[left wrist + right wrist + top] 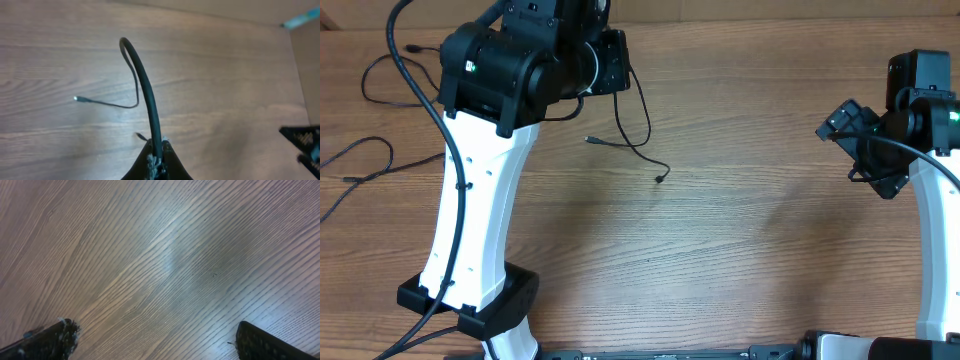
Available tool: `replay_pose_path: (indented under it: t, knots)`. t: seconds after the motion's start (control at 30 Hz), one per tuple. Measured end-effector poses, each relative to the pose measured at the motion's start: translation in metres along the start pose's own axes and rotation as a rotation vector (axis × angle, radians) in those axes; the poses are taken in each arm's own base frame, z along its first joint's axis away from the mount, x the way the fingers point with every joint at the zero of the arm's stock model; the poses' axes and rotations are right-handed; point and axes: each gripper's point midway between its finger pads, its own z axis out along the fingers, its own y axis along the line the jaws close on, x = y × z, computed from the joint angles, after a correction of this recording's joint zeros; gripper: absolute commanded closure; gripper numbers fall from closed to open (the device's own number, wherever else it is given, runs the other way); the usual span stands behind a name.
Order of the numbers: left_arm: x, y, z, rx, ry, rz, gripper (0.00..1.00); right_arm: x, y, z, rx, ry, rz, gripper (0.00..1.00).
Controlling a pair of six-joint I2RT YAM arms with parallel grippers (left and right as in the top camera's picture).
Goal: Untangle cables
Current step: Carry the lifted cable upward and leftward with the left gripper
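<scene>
The left jaws are pressed together on one thin black cable (146, 87), which runs between them in the left wrist view. From the grip the cable rises to a tight hairpin bend, then a slack strand drops away to a small plug end (76, 98). The second plug end (140, 136) shows just beside the jaws. From overhead the same cable (644, 112) hangs below the left arm (470, 200) near the far edge of the table (740, 250). Its two ends lie apart from each other over bare wood, touching the surface or just above it – I cannot tell which.

Two other cables sit well apart from the held one, at the table's left side. One is a loose loop (372, 78) and the other a wavy run (362, 152) closer to the near edge, and neither touches the held cable.

The right jaws stand wide apart at the table's right side – in the right wrist view only wood grain shows between them
</scene>
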Motion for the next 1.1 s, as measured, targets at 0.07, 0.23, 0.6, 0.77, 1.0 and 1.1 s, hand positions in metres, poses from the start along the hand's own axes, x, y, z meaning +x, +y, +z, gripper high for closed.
replay_pose_path:
  t: [0.07, 0.23, 0.6, 0.77, 1.0, 1.1]
  knots:
    - [-0.007, 0.000, 0.000, -0.006, -0.029, -0.008, 0.96, 0.000, 0.000, 0.000, -0.001, 0.000, 0.000, 0.00]
    - [-0.037, -0.007, -0.002, 0.009, -0.158, -0.009, 0.96, 0.000, 0.000, 0.000, 0.000, 0.001, 0.000, 0.00]
    - [-0.102, 0.020, 0.071, -0.181, -0.368, -0.035, 0.96, 0.000, 0.000, 0.000, 0.000, 0.000, 0.000, 0.00]
    - [-0.105, 0.050, 0.115, -0.305, -0.356, -0.049, 0.96, 0.000, 0.000, 0.000, 0.000, 0.001, 0.000, 0.00]
    - [-0.091, 0.103, 0.137, -0.440, -0.255, -0.078, 0.96, 0.000, 0.000, 0.000, 0.000, 0.001, 0.000, 0.00]
    - [-0.079, 0.120, 0.135, -0.490, -0.198, -0.084, 0.96, 0.000, 0.000, 0.000, 0.000, 0.001, 0.000, 0.00]
